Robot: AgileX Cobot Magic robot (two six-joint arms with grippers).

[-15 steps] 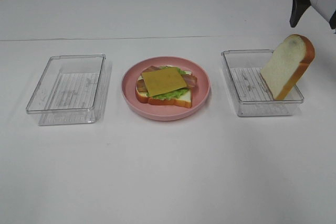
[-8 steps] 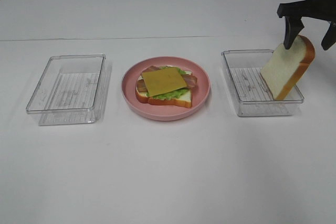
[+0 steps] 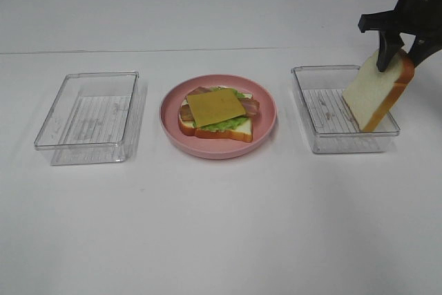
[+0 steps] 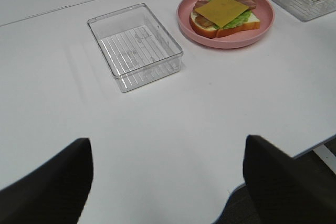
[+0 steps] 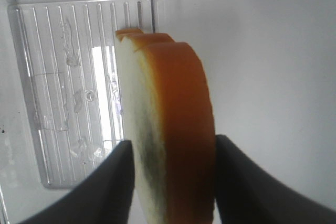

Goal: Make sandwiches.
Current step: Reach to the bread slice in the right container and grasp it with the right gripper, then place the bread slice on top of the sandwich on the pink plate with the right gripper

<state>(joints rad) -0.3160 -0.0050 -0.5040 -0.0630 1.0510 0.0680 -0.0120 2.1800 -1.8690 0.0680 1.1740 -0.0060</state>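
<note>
Open-faced sandwich [image 3: 217,114] sits on the pink plate [image 3: 266,130], centre of the table: bottom bread slice, lettuce, bacon strips, cheese slice [image 3: 215,107] on top. No top slice yet, so my read is that's the step in hand.

The remaining bread slice [image 3: 378,89] stands on edge in the clear tray on the right [image 3: 307,112], leaning out over the tray's far-right wall, crust edge up. That tilt presents the top edge, which is likely why the approach is from above.

Right gripper [image 3: 398,54] is over the slice's top edge, pointing down, arm coming in from the upper right of the overhead view. Wrist view: one finger [image 5: 118,187] on the white face side, the other on the crust side, straddling the slice's thickness. Both look to be at or touching the bread; can't tell if it's a firm pinch. Slice's lower edge is in the tray, not lifted.

Left gripper [image 4: 167,182] is parked well back over bare table, fingers spread wide, holding nothing. The other clear tray [image 4: 135,46] lies ahead of it, empty.
</note>
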